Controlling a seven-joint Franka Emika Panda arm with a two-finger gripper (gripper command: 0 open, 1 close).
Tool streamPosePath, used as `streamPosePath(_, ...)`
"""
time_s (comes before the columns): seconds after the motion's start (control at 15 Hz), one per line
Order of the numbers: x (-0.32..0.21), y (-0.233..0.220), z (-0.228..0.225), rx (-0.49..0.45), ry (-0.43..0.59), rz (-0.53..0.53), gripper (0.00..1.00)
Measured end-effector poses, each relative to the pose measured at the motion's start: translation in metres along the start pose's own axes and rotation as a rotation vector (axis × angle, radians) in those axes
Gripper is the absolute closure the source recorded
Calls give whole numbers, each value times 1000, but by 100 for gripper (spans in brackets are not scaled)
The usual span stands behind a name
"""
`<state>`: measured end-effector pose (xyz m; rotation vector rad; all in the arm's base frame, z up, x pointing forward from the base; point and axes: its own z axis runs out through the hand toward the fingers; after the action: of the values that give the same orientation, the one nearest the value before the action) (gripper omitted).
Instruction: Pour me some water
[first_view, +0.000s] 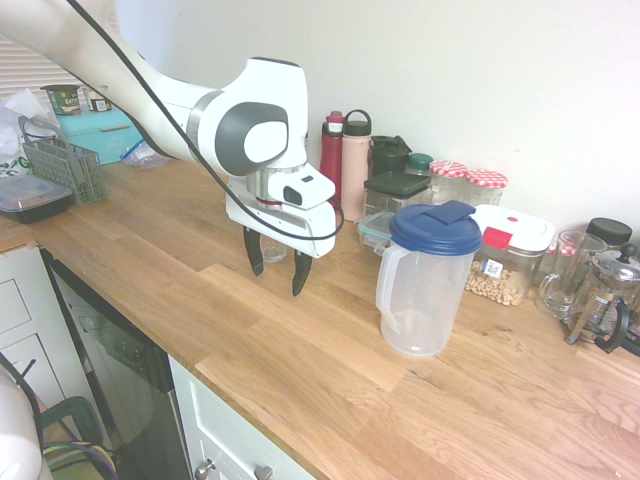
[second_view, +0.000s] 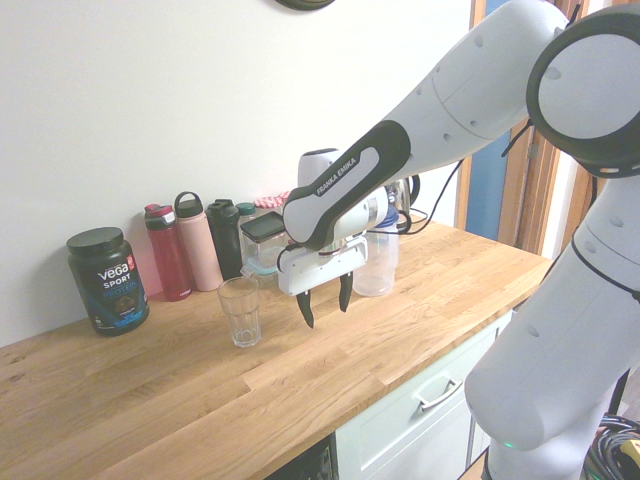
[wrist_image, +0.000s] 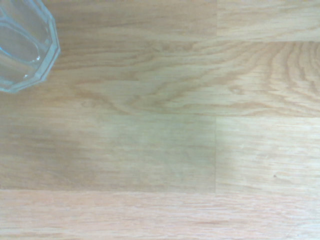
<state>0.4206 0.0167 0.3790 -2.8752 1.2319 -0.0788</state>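
A clear plastic pitcher with a dark blue lid stands upright on the wooden counter. In the second exterior view the pitcher is partly hidden behind the arm. An empty faceted drinking glass stands on the counter, and its rim shows in the wrist view. My gripper hangs open just above the bare wood between glass and pitcher, with nothing between its fingers. No water shows in any view.
Along the wall stand a red bottle, a pink bottle, dark containers, jars, a lidded box of chickpeas and a French press. A protein tub sits far along. The counter's front edge is close.
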Motion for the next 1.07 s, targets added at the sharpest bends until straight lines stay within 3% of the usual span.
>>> streamPosePath(0.27,3,2,-10,15,13,9,0)
streamPosePath(0.47,7,20,-57,50,50,28,0)
streamPosePath(0.8,18,93,-167,108,100,48,0)
streamPosePath(1.07,64,155,-196,141,202,103,0)
